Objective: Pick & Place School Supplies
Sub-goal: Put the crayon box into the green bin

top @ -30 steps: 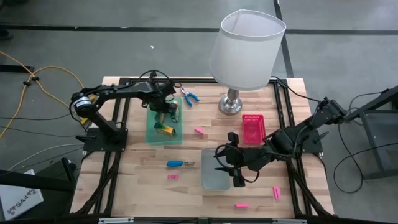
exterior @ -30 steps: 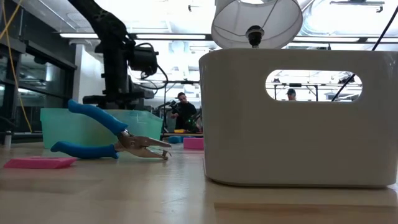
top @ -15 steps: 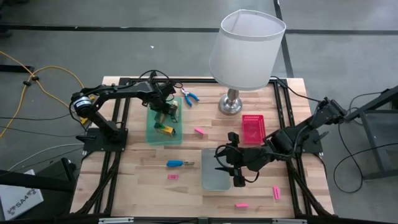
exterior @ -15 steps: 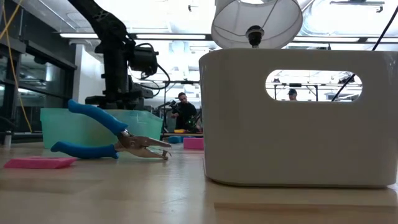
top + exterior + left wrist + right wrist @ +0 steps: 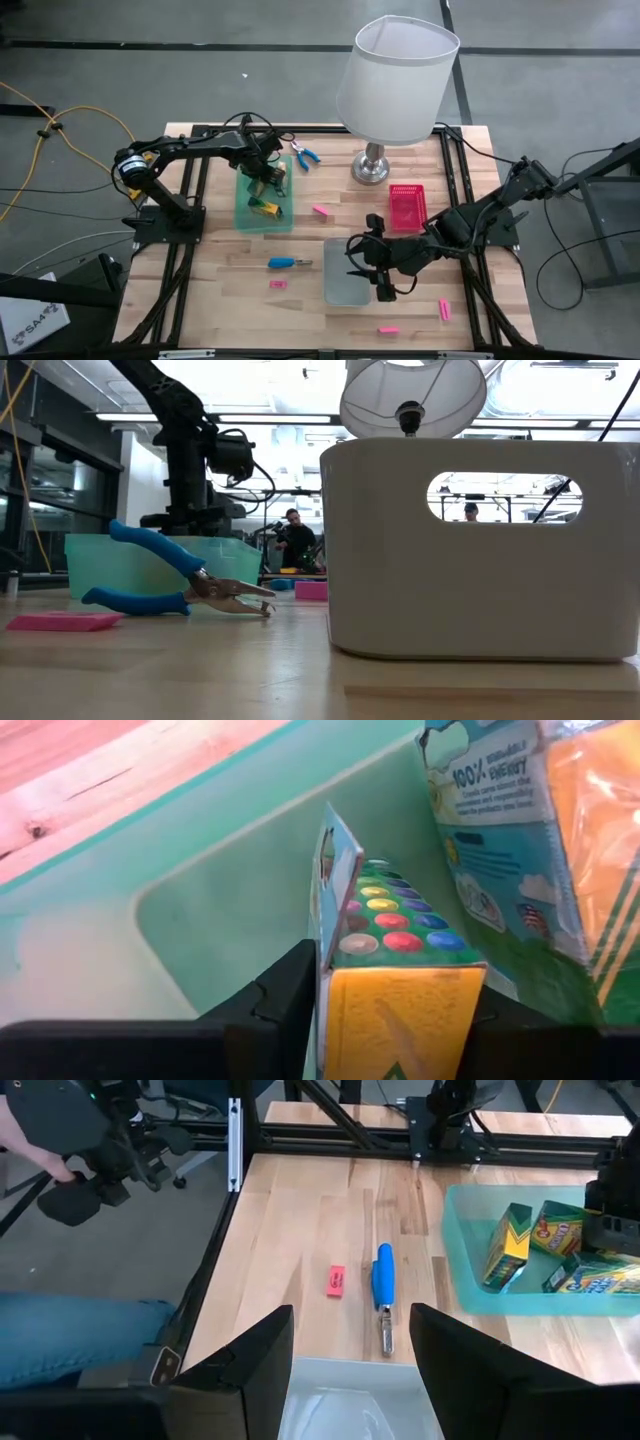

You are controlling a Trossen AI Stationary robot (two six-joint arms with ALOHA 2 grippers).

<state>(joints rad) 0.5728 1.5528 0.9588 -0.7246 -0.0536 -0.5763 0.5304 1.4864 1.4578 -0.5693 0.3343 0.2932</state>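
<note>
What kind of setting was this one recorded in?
Most likely a robotics lab or workshop, not a classroom. The wooden table stands on a bare concrete floor with a yellow cable trailing across it, and the low view shows ceiling strip lights and a person at equipment in the background.

Grey floor [image 5: 150, 60] around the table; bright ceiling lights [image 5: 270, 410] beyond

Two dark jointed arms are seen, black cables looped along them, each ended by blunt black fingers [image 5: 250, 1355].
</note>
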